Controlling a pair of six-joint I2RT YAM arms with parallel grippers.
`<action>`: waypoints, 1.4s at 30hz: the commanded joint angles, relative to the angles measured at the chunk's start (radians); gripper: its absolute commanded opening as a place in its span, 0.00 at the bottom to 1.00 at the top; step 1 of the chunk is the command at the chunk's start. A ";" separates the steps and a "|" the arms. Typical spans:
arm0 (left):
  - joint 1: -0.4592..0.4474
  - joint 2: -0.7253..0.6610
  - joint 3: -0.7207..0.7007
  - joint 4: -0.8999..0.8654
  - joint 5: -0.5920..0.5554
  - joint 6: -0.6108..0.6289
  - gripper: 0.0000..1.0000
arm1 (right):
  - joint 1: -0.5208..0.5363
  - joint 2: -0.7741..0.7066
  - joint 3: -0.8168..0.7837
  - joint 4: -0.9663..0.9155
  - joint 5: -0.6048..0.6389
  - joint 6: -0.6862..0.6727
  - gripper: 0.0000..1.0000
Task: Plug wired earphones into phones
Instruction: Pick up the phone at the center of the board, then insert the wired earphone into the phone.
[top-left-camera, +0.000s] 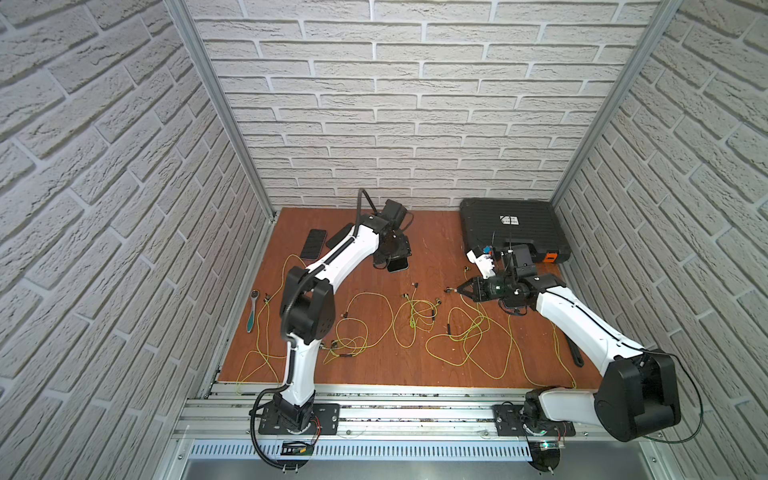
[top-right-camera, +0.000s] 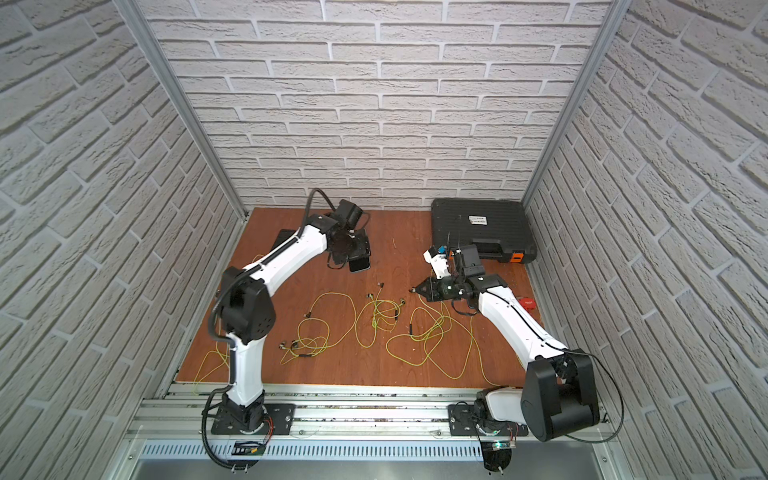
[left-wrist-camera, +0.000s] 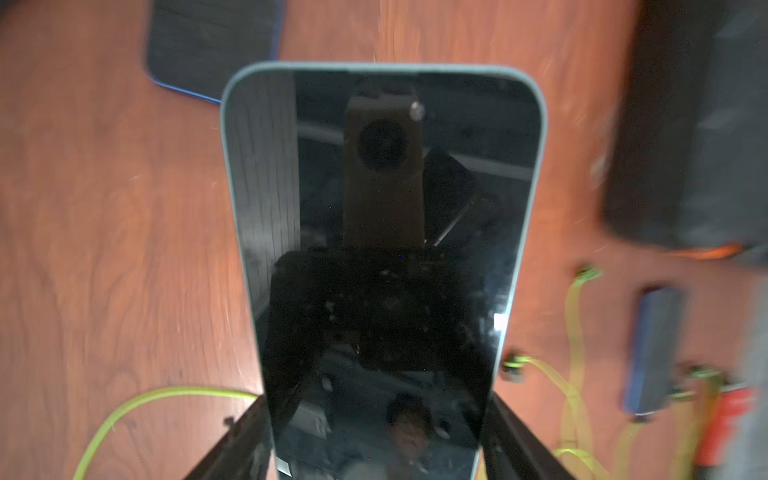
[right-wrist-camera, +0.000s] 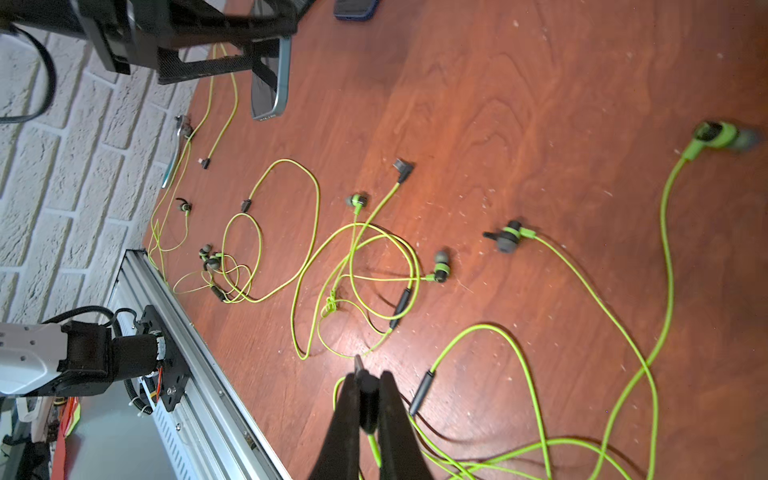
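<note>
Left fingers (left-wrist-camera: 515, 440) clamp a phone (left-wrist-camera: 382, 208) by its edges, right fingers (right-wrist-camera: 395, 415) pinch an earphone plug (right-wrist-camera: 366, 395). Black case (top-left-camera: 509, 226) on the counter (top-left-camera: 395, 370) is latched shut, can't see inside.

Nothing legible anywhere. White label (top-left-camera: 508, 220) on the lid of the black case (top-left-camera: 486, 235) at the far right: dark marks in both top views, too small to read. Faint pale print at one end of the phone (right-wrist-camera: 268, 97) in the right wrist view: blurred, unreadable. No brand or number made out on either.
</note>
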 joint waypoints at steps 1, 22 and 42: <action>0.006 -0.129 -0.129 0.224 0.020 -0.297 0.20 | 0.040 -0.038 -0.028 0.197 0.044 0.017 0.06; -0.017 -0.411 -0.601 0.647 0.127 -1.160 0.00 | 0.300 0.153 -0.067 0.760 0.350 0.255 0.06; -0.017 -0.409 -0.628 0.690 0.137 -1.173 0.00 | 0.329 0.156 -0.071 0.874 0.344 0.258 0.06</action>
